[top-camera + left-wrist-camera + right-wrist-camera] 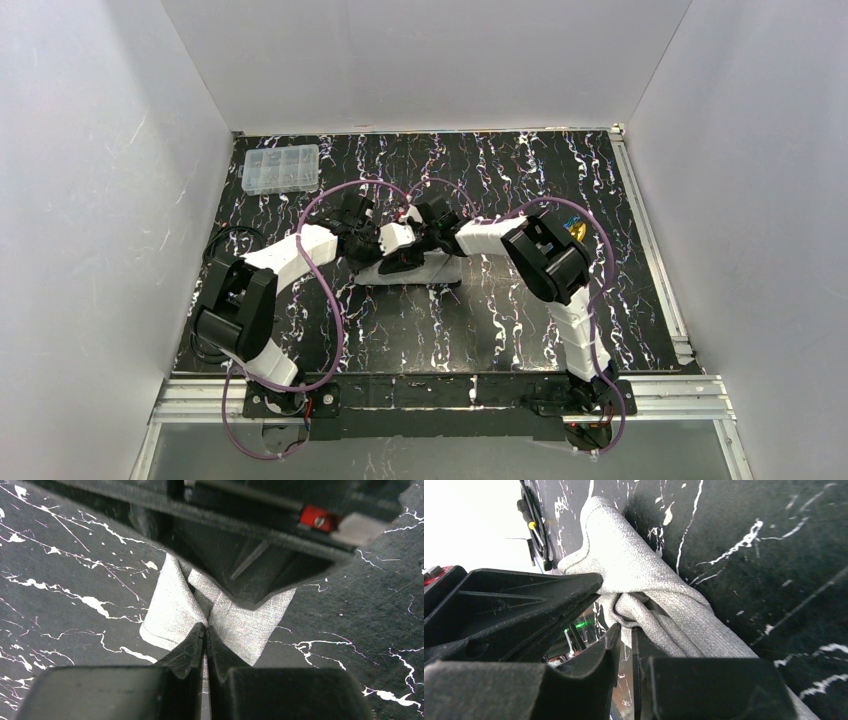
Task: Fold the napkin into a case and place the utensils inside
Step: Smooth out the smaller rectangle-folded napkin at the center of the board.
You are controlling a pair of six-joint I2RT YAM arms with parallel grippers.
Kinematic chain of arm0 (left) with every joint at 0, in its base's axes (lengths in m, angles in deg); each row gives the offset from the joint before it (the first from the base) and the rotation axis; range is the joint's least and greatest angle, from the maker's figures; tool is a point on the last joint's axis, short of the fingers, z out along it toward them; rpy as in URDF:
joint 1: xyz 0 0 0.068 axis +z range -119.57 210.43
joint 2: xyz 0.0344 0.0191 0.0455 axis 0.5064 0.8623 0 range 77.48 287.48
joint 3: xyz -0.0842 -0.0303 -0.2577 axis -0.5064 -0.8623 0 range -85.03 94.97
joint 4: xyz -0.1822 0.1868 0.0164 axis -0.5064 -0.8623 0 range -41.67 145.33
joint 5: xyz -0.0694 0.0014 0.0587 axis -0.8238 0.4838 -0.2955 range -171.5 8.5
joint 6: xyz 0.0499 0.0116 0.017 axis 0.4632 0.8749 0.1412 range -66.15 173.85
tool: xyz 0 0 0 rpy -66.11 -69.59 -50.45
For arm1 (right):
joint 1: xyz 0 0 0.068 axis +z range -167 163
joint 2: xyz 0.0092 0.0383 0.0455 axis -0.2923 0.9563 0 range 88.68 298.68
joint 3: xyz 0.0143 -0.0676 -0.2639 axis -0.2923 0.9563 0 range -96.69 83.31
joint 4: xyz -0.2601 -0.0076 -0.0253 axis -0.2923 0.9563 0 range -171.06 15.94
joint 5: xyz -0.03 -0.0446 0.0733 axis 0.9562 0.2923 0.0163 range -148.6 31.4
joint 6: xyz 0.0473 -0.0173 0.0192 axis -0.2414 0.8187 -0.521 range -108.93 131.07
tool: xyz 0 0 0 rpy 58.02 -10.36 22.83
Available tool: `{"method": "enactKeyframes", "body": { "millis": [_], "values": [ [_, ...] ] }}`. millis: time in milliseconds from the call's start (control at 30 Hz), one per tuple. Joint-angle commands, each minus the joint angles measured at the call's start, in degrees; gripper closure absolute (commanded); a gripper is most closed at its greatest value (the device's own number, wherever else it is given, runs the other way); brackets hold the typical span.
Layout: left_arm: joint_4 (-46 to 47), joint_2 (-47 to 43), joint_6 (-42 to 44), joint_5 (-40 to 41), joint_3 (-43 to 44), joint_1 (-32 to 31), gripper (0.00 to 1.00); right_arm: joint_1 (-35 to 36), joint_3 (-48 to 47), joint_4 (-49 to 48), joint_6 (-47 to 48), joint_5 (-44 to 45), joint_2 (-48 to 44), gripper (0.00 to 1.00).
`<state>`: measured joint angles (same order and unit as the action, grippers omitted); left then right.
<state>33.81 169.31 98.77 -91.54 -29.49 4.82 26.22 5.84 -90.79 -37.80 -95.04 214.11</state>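
- The left arm (290, 250) rises from its base at the near left, bends at the elbow and reaches in toward mid-table.
- The right arm (545, 260) climbs from the near right, folds at a high elbow and reaches left, so that the two wrists meet nose to nose.
- The left claw (206, 630) is pressed together, with a pinch of the napkin (170, 610) caught between its tips.
- The right claw (624, 630) is nearly pressed together too, nipping a bunched fold of the same cloth.
- The napkin lies mid-table (450, 330) under the two wrists. It is gathered and creased where the tips hold it, and a flat corner spreads on the dark marbled top.
- From above, both wrists cover most of the cloth.
- In each wrist view the other claw's black body crowds close and blocks part of the napkin.
- A clear box (281, 168) sits at the far left corner, well apart from the arms.
- Purple cables (352, 184) loop over both arms.
- A gold utensil (578, 230) shows just past the right elbow, partly hidden by it.
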Motion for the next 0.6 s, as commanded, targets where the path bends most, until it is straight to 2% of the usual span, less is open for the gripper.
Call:
{"method": "enactKeyframes", "body": {
  "millis": [0,267,567],
  "values": [
    [-3.1,-2.2,0.0,-2.4,-0.5,0.0,1.00,1.4,-2.7,-2.4,-1.3,2.0,1.5,0.78],
    [-5.4,-5.4,0.3,-3.8,-0.2,0.0,1.00,0.7,-4.1,-1.5,-1.2,5.2,4.3,0.80],
    [-8.5,-7.1,3.7,-4.3,-2.6,0.0,1.00,-2.2,-0.6,-2.1,-2.6,8.5,2.0,0.81]
  ]
}}
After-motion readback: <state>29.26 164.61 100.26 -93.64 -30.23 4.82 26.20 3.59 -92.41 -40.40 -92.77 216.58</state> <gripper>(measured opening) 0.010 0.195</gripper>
